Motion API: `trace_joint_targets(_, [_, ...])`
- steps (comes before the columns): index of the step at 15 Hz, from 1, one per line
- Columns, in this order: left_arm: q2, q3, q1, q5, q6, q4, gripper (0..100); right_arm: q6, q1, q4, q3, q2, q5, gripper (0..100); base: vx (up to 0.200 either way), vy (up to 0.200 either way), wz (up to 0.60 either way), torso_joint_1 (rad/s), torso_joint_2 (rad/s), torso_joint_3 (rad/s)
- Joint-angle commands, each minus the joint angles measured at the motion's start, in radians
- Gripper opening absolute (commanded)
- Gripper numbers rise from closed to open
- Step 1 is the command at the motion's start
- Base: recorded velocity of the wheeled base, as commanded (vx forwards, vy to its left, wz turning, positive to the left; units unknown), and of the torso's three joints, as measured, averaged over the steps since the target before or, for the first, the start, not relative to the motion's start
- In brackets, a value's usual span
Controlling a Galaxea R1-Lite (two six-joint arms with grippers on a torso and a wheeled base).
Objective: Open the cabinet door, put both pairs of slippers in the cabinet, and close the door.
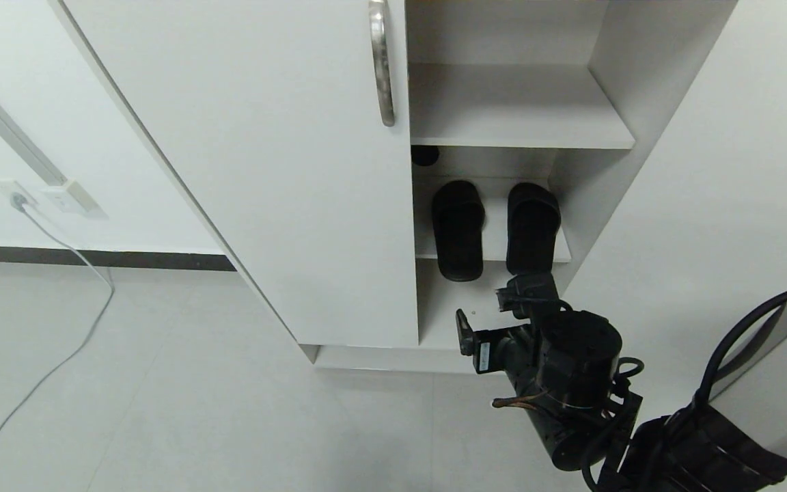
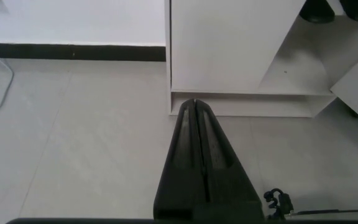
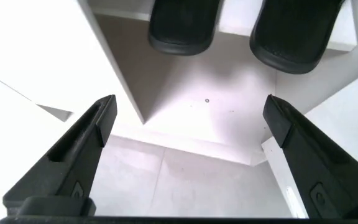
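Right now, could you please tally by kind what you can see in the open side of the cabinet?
Black slippers: 2
Dark item half hidden behind the shut door, kind unclear: 1
Shelves above the bottom board: 2
Total: 5

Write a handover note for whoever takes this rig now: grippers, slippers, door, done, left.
Right gripper open, empty, low in front of the cabinet's bottom shelf. Left gripper shut, empty, over the floor.
One pair of black slippers lies side by side on the middle shelf; a dark thing behind the edge of the shut left door is too hidden to identify.
Done: right door open, one pair stowed. To do: settle the second pair, close the door.
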Motion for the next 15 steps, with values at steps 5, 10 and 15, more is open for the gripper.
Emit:
trace_joint_targets(5, [0.001,0.000,0.000,-0.001,0.000,0.000,0,0.000,0.000,0.000,0.000,0.000,0.000,100,0.000,0.000,0.00,0.000,0.00,0.000])
trace_joint_targets(10, [0.001,0.000,0.000,-0.001,0.000,0.000,0,0.000,0.000,0.000,0.000,0.002,-0.003,100,0.000,0.000,0.00,0.000,0.00,0.000])
trace_joint_targets(15, [0.001,0.000,0.000,-0.001,0.000,0.000,0,-0.004,0.001,0.000,0.000,0.006,-0.017,100,0.000,0.000,0.00,0.003,0.00,0.129])
